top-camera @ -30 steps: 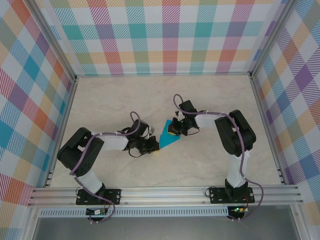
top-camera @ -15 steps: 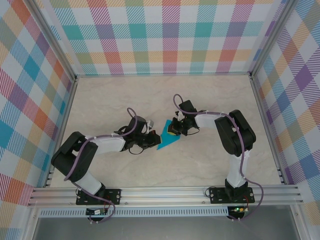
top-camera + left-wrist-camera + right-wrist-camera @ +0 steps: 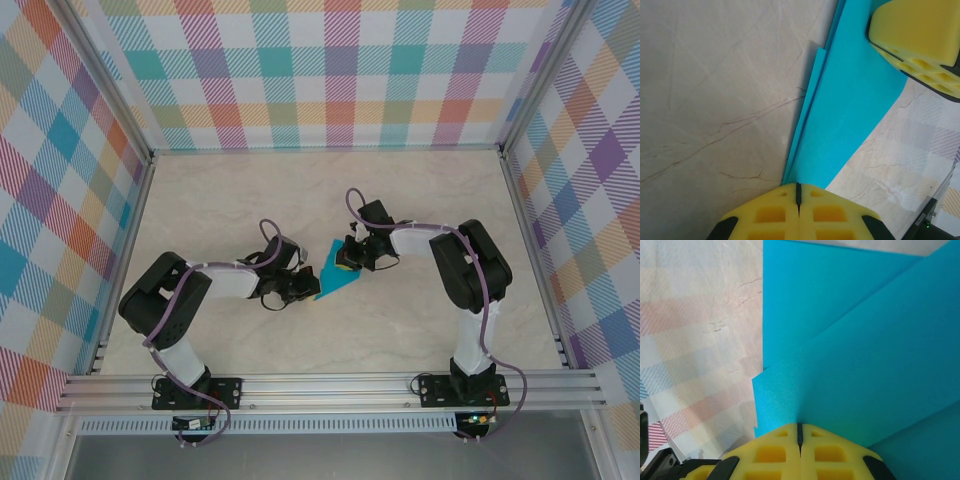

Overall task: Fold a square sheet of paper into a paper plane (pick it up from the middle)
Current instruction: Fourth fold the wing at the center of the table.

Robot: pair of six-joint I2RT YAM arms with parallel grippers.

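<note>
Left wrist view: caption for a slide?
Shut left gripper at narrow end of folded teal paper, right gripper at far end.

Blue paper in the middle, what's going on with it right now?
Both arms are working the blue paper, which lies partly folded on the table. The left gripper is shut with its tips at the paper's narrow near end; the right gripper is shut too, tips on the wider far part. It is not a finished plane yet.

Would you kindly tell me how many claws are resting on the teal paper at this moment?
2. The left claw, shut, presses the teal paper's end nearer the arm bases; the right claw, also shut, presses its farther end. Part of the paper is hidden under the claws.
</note>
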